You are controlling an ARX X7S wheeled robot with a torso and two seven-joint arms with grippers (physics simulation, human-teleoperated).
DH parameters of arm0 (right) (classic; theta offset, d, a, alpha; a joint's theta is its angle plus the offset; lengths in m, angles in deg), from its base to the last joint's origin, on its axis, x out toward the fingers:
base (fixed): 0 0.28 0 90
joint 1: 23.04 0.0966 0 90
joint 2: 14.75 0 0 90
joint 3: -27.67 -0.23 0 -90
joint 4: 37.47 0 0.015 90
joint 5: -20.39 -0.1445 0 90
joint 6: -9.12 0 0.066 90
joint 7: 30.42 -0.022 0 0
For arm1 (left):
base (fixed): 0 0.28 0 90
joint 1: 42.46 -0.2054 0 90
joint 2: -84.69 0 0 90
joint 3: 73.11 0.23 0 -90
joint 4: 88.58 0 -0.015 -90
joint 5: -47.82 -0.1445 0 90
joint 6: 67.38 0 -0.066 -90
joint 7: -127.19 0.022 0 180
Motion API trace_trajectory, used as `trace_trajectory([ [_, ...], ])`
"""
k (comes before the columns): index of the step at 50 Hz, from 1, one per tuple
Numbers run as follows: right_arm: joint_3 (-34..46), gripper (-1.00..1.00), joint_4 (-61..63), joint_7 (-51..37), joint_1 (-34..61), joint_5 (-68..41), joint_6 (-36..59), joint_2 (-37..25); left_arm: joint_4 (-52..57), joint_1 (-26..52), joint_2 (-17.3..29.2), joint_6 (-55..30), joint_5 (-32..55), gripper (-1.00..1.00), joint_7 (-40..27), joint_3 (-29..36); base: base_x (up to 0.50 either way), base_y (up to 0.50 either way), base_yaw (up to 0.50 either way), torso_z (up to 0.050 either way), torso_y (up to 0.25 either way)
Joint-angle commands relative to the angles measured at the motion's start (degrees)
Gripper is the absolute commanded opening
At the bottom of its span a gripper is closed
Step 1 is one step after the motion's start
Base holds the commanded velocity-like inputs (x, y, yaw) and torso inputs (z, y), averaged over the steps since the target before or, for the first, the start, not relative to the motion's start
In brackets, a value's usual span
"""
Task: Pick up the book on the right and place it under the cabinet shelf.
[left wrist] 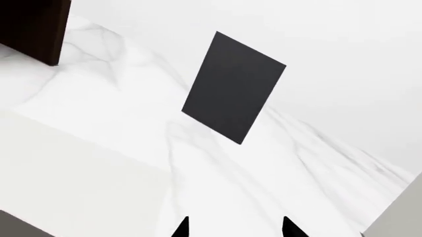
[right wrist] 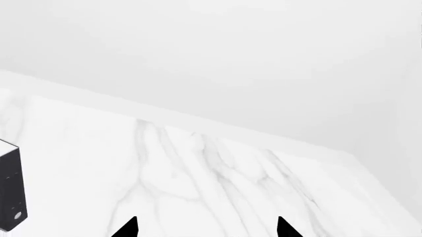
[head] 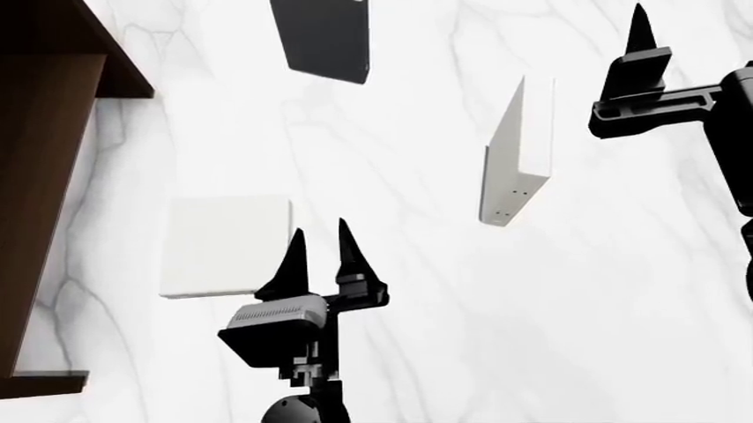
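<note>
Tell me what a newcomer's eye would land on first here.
On the white marble table, a dark charcoal book stands upright at the far side. A pale book with small dots on its spine stands on edge nearer the right gripper, and a dark brown wooden cabinet looms at the left.

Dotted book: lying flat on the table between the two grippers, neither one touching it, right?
Not flat. The dotted book stands on edge on the table, as the head view shows. It is between the left gripper and the right gripper, and neither touches it.
</note>
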Motion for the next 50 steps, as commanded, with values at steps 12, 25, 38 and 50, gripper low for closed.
trace_trajectory([
  [12, -0.09, 1.00, 0.26, -0.19, -0.23, 0.00, -0.13, -0.21, -20.37, -2.10, 6.08, 1.63, 32.25, 1.00, -4.88, -13.46, 0.00, 0.00, 0.00, -0.002, -0.006],
  [25, 0.28, 1.00, 0.22, -0.38, 0.72, 0.22, 0.65, 0.18, -20.51, -1.96, 6.80, 0.82, 34.85, 1.00, -5.13, -15.24, 0.00, 0.00, 0.00, -0.002, -0.005],
  [38, 0.25, 1.00, 0.44, -0.55, 0.52, 0.27, 0.52, 0.13, -18.33, -2.46, 8.27, 0.35, 35.37, 1.00, -7.01, -16.12, 0.00, 0.00, 0.00, -0.002, -0.006],
  [50, 0.07, 1.00, 0.91, -0.96, 0.81, -0.37, 0.81, -0.03, -18.69, -2.55, 9.07, 1.16, 36.11, 1.00, -6.77, -17.49, 0.00, 0.00, 0.00, -0.002, -0.006],
])
